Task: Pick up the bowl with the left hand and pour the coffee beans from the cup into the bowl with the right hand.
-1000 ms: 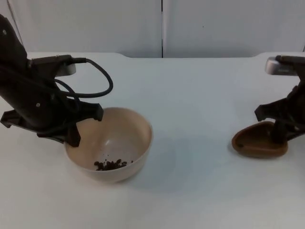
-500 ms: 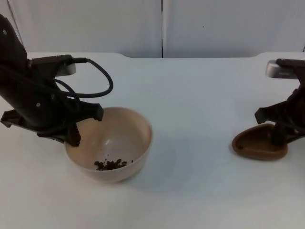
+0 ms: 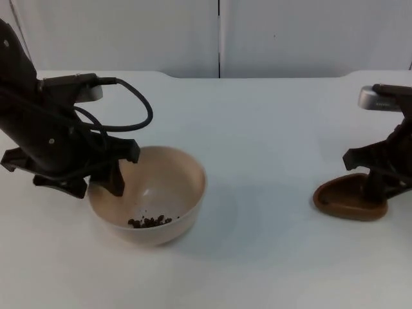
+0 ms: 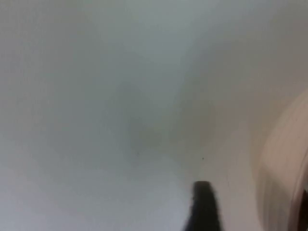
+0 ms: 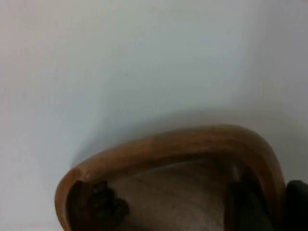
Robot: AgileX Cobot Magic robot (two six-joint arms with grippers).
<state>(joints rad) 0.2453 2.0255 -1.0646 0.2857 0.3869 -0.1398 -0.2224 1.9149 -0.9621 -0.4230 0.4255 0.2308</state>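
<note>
The beige bowl stands on the table left of centre with a small heap of coffee beans in its bottom. My left gripper is open at the bowl's left rim, one finger outside the wall and one inside. In the left wrist view a black fingertip stands beside the bowl's rim. At the right, the brown cup rests on the table. My right gripper is starting to open around its right wall. A few beans remain inside the cup.
The white table top stretches between bowl and cup and ends at the grey partition wall behind. The cup sits close to the table's right side.
The left gripper's fingers have spread apart around the bowl's rim. The cup has come down from a tilt to lie flat on the table, the right gripper staying at its wall.
</note>
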